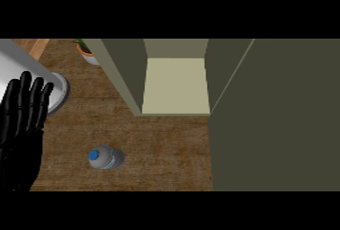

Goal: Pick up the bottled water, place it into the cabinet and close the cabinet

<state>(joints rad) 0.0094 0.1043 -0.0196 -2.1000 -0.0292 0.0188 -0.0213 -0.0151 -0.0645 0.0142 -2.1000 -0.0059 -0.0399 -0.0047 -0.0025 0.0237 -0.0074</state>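
Below the open cabinet (174,85), on the wooden counter (166,143), the bottled water (106,157) stands upright — blue cap facing up. Only 1 hand shows — the left hand (23,130), fingers straight, resting just left of the bottle, so nearer.

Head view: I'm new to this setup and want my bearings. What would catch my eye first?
The open cabinet dominates the upper middle, its pale shelf exposed and its door swung out across the right side. The bottled water stands on the wooden counter in front, blue cap up. The left hand rests open at the left edge, beside a large silver container.
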